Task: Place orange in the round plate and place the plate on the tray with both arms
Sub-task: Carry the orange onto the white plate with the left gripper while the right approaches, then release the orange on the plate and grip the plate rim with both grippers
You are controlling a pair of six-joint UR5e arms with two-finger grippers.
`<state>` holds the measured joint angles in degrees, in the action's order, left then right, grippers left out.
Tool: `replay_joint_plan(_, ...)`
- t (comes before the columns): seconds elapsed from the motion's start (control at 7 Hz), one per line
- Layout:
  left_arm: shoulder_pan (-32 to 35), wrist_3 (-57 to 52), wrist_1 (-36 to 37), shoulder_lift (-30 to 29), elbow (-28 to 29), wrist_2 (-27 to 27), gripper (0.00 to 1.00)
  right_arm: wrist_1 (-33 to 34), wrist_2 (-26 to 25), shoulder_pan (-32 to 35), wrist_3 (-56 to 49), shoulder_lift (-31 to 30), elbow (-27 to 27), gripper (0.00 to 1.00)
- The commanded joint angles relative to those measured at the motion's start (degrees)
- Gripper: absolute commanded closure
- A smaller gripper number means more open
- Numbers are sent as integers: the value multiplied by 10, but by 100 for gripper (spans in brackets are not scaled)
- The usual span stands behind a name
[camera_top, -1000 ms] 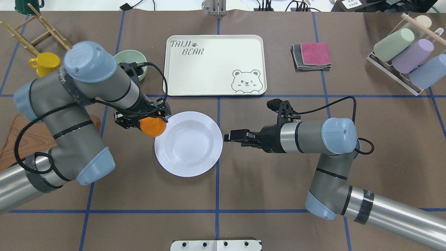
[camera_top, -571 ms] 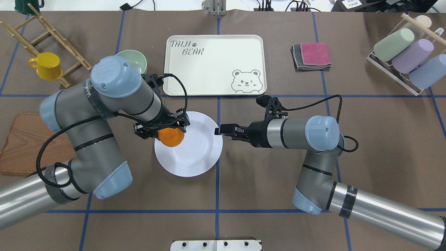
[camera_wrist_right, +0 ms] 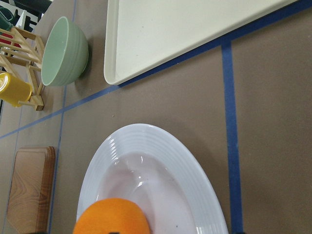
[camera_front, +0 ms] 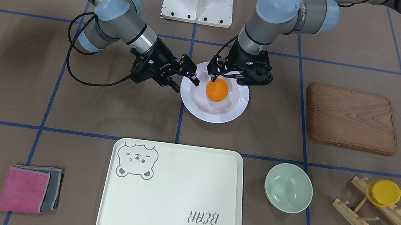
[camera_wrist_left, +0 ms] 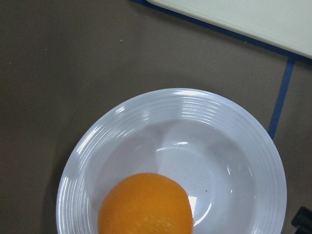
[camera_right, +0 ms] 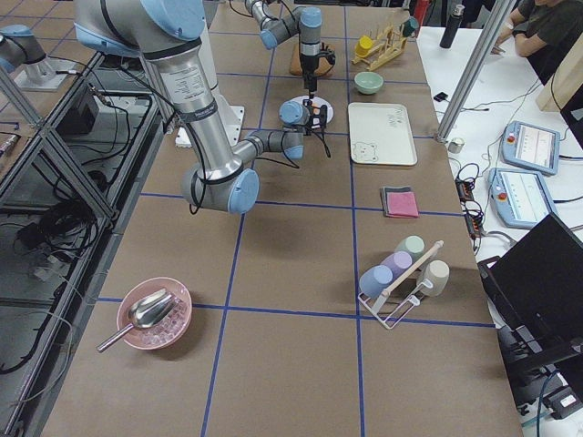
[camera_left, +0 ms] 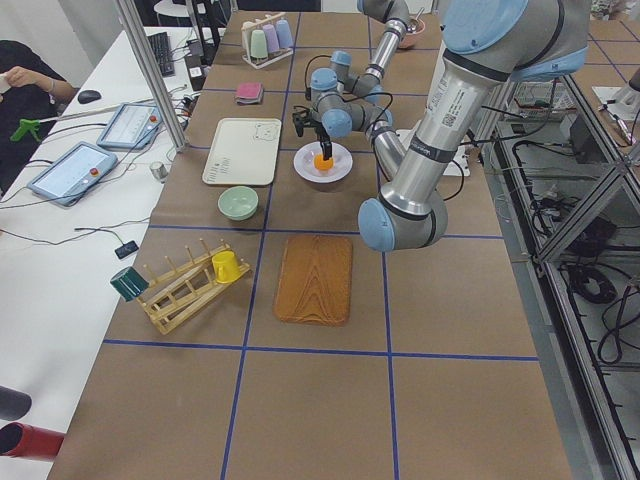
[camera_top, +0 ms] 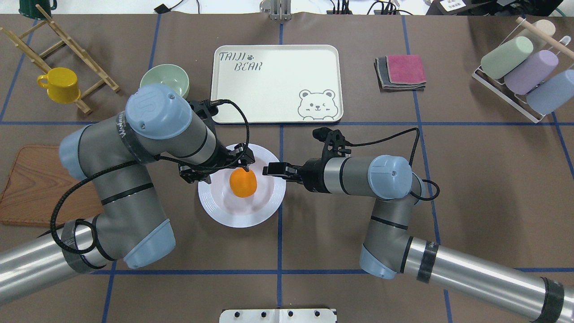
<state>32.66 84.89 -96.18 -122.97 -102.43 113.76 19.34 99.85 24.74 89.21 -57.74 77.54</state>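
The orange [camera_top: 243,183] lies in the well of the white round plate [camera_top: 224,215], in the middle of the table. My left gripper [camera_top: 226,172] hovers just above and to the left of the fruit, open, its fingers off the orange. The left wrist view shows the orange [camera_wrist_left: 146,204] resting in the plate with no finger on it. Coming in slanted down from the right, my right gripper [camera_top: 267,170] is open with its fingertips at the plate's right rim. The cream tray [camera_top: 276,85] lies beyond the plate, bare.
A pale green bowl [camera_top: 164,80] stands left of the tray. The wooden board [camera_top: 31,188] lies at the left edge. A yellow cup [camera_top: 60,84] sits on a wooden rack. Folded cloths [camera_top: 401,72] and a rack of cups [camera_top: 524,72] are at the right.
My left gripper carried the orange rightwards over the plate and let it go; the fruit now lies in the well. My right gripper moved left to the plate's rim.
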Motion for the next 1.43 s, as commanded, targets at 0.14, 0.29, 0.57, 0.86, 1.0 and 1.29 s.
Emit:
replay_joint_plan(0.14,32,-57,1,42,-43,12,2,-1,-2,-6,0,19,-27,19)
replay_joint_plan(0.29,41,-59,1,43,-43,27,2,-1,-2,-7,0,20,-27,19)
replay_joint_plan(0.57,42,-60,1,43,-42,27,2,-18,3,-7,3,24,-27,21)
replay_joint_plan(0.86,42,-60,1,43,-39,27,2,-47,17,9,30,23,-25,21)
replay_joint_plan(1.0,42,-60,1,43,-39,27,2,-49,29,16,40,23,-25,23)
replay_joint_plan(1.29,43,-60,1,44,-40,27,2,-47,27,15,40,24,-25,39)
